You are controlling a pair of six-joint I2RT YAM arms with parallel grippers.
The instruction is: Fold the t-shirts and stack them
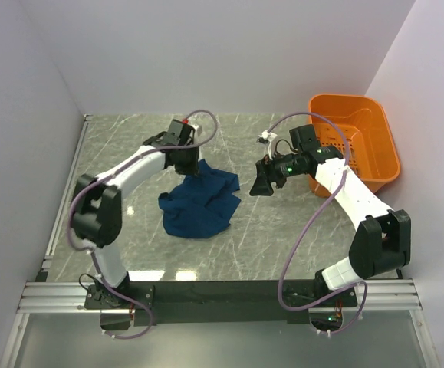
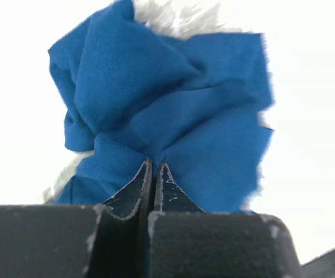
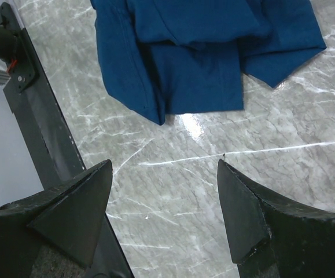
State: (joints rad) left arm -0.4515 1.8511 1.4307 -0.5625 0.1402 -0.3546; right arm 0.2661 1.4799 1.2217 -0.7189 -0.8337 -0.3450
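While the marble table [image 1: 129,146] carries the crumpled t-shirt [image 1: 200,205] at the centre of the top view, we judge the step in hand to be the first grasp for spreading. The left gripper [image 2: 154,165], at the shirt's upper edge, is clamped on a pinch of blue cloth. The right gripper [image 3: 164,165] hangs right of centre, jaws wide, holding nothing. The next move calls for it to take a second edge.

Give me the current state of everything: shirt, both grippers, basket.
t-shirt: unfolded, crumpled in a heap on the table, far edge pinched.
left gripper: shut on the t-shirt's fabric.
right gripper: open, empty, over bare table beside the t-shirt.
orange basket: upright at the far right, nothing visible inside.
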